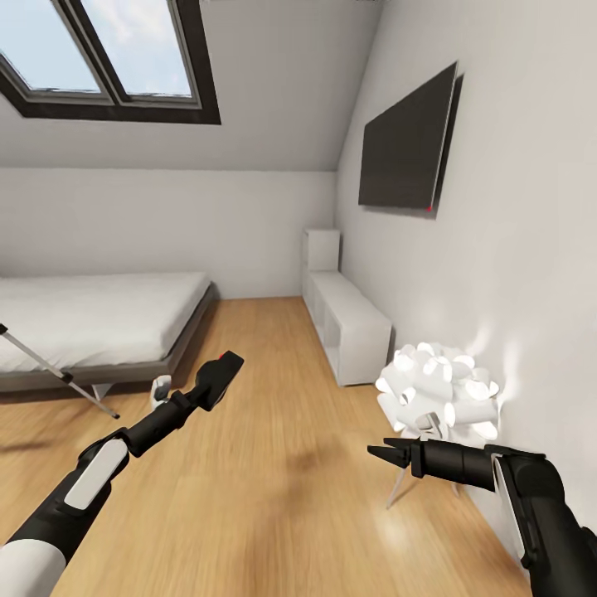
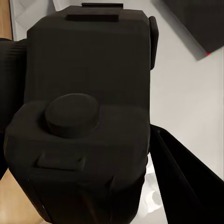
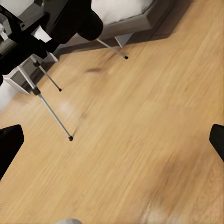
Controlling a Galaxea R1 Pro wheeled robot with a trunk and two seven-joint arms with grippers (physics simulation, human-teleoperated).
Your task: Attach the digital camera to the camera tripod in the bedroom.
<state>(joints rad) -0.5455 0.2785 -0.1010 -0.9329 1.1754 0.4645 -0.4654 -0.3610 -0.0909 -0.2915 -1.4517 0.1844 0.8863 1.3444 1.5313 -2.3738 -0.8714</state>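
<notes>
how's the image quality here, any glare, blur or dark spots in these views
Head view: the floor lamp glows bright against the wall, skylight daylit, floor slightly smeared. Left wrist view: the digital camera in the left gripper looms large and dark, little detail. Right wrist view: soft shadows on the wood floor, tripod legs sharp.

One digital camera (image 1: 220, 371), one camera tripod (image 3: 44, 95), one bed (image 1: 99, 319), one wall television (image 1: 408, 145), one petal floor lamp (image 1: 438, 388), two skylight panes (image 1: 99, 50).

Black digital camera (image 1: 220, 377) raised above wood floor, silver-legged camera tripod (image 3: 44, 95) standing, apparently beside bed
</notes>
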